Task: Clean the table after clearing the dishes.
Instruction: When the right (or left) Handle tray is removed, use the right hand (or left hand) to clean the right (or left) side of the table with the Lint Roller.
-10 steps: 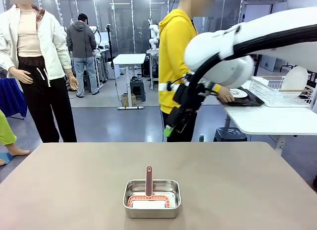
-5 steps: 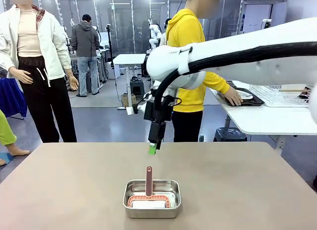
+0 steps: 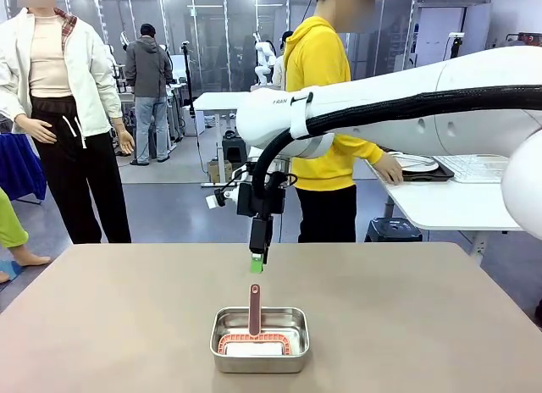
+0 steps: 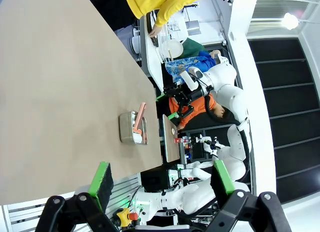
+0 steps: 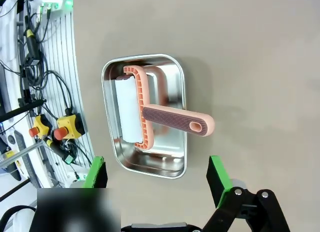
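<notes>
The right gripper hangs fingers-down right over the pink roller, its green pads spread wide with nothing between them. The tips stand well above the top of the roller's handle, not touching it. From the right wrist view, the gripper looks straight down on the roller. Its white drum lies in the square steel pan and the ribbed handle sticks out over the rim. The pan sits near the robot's edge of the brown table, about at its middle. The left gripper is off to the side in the air, jaws just as wide and empty, looking along the table toward the pan. Beyond the far edge, a person in a yellow hoodie has a hand on a dark tray with a white plate, set on the white side table.
</notes>
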You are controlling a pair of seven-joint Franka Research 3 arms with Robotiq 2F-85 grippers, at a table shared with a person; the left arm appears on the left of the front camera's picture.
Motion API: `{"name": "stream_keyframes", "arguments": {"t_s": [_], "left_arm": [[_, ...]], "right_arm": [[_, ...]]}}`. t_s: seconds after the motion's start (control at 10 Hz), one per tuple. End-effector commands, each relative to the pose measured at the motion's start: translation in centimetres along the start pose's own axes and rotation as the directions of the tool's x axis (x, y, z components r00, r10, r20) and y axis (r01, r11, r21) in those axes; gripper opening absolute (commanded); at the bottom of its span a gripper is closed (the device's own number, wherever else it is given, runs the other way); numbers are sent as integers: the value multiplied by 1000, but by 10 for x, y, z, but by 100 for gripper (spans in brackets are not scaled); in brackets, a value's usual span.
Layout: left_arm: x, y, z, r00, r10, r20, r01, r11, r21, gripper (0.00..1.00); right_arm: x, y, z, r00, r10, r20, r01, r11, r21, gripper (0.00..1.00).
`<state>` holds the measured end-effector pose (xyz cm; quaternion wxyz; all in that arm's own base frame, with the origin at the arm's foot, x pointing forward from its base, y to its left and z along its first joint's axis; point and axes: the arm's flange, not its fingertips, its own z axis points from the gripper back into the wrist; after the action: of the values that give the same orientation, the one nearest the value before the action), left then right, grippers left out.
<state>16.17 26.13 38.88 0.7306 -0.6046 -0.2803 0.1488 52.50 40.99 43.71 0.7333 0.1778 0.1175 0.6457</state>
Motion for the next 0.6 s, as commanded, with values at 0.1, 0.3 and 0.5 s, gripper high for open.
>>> {"name": "stream_keyframes", "arguments": {"t_s": [0.1, 0.3, 0.5], "left_arm": [[1, -2, 1, 1000, -4, 8, 4, 1000, -14, 100], [1, -2, 1, 1000, -4, 8, 4, 1000, -14, 100], [1, -2, 1, 1000, -4, 8, 4, 1000, -14, 100]], "right_arm": [[0, 4, 0, 1000, -19, 20, 19, 1000, 14, 100], [-2, -1, 2, 1000, -4, 5, 4, 1000, -1, 100], [17, -17, 1, 993, 82, -87, -82, 997, 15, 100]]}}
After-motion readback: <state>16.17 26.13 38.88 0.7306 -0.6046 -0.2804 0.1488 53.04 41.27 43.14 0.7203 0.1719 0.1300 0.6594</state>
